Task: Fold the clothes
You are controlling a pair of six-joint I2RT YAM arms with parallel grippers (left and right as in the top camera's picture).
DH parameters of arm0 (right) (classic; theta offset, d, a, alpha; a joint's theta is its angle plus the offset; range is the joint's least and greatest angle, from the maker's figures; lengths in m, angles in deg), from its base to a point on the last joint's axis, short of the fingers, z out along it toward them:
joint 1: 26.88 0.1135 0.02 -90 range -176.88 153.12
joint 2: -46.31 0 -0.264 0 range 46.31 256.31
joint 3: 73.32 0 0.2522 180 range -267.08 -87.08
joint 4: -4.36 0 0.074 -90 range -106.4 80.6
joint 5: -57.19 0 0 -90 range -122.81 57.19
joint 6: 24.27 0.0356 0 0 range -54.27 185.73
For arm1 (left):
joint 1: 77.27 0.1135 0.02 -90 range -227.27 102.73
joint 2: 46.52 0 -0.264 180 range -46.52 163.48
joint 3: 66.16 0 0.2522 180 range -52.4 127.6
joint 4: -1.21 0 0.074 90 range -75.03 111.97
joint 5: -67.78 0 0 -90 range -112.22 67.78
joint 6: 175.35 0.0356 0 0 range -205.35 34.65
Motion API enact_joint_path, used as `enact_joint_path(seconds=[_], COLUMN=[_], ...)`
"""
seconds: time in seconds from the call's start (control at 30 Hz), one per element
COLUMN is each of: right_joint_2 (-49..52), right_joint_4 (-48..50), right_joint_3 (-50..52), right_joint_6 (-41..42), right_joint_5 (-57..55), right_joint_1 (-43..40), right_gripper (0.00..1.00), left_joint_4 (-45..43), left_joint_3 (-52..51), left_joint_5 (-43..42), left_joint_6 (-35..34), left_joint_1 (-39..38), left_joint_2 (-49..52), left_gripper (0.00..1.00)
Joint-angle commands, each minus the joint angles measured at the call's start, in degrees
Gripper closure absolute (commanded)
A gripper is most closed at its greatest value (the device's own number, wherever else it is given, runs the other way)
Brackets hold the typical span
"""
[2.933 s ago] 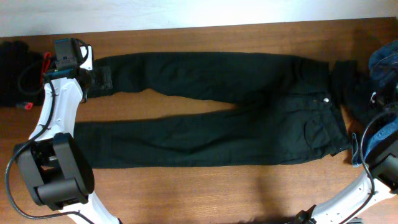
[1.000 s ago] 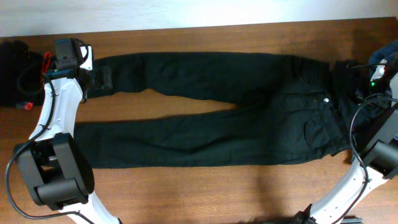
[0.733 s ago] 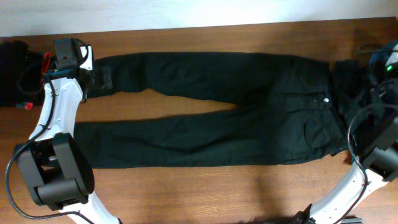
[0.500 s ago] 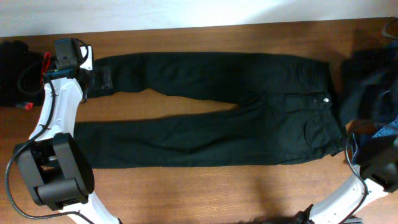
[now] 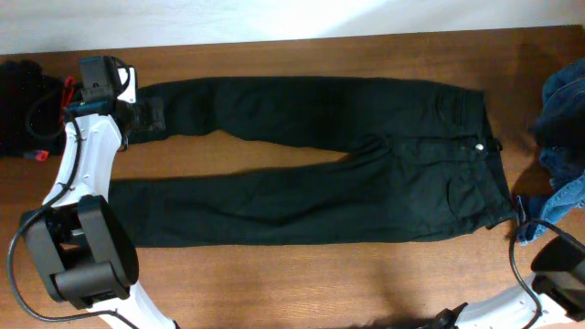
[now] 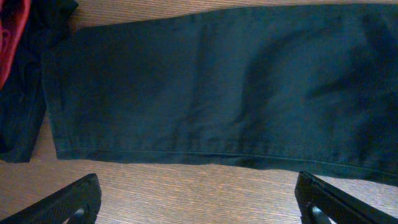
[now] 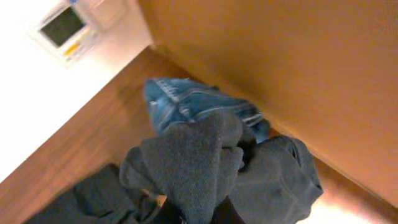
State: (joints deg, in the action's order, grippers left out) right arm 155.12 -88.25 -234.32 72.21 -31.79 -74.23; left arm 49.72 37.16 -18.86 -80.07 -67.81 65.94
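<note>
The black jeans (image 5: 311,164) lie flat on the table (image 5: 274,274), mid frame. The left end effector (image 6: 199,202) hangs wide apart by their upper-left cuff. The right end effector (image 7: 199,214) is clamped on a dark garment (image 7: 199,162) (blue denim (image 7: 186,102) lying apart), and I think the dark garment may slip loose and drop.

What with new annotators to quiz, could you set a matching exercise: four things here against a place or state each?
1 black jeans
2 blue denim
3 left claw
4 right claw

a open above a trouser leg
b spread flat across the table
c shut on dark fabric
d at the overhead view's right edge

Pairs: 1-b, 2-d, 3-a, 4-c.
</note>
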Motion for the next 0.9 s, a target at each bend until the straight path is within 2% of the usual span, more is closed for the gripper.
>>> enact_joint_path(seconds=[0.0,0.33,0.8,0.83,0.87], right_joint_2=[0.0,2.1,11.1,11.5,12.0], right_joint_4=[-0.1,0.2,0.2,0.2,0.2], right_joint_3=[-0.9,-0.4,1.0,1.0,1.0], right_joint_6=[3.1,3.8,6.1,6.1,6.1], right_joint_5=[-3.2,-6.3,-5.4,-5.4,-5.4], right_joint_1=[-1.6,-2.6,-5.3,-5.3,-5.3], right_gripper=[0.96,0.96,0.96,0.96,0.91], left_joint_4=[0.1,0.1,0.1,0.1,0.1], left_joint_3=[0.8,0.8,0.8,0.8,0.8], left_joint_5=[-0.6,-0.6,-0.6,-0.6,-0.6], left_joint_6=[-0.5,-0.5,-0.5,-0.5,-0.5], left_joint_1=[0.1,0.1,0.1,0.1,0.1], left_joint_2=[-1.6,-1.6,-1.6,-1.6,-1.6], left_gripper=[0.01,0.01,0.01,0.01,0.01])
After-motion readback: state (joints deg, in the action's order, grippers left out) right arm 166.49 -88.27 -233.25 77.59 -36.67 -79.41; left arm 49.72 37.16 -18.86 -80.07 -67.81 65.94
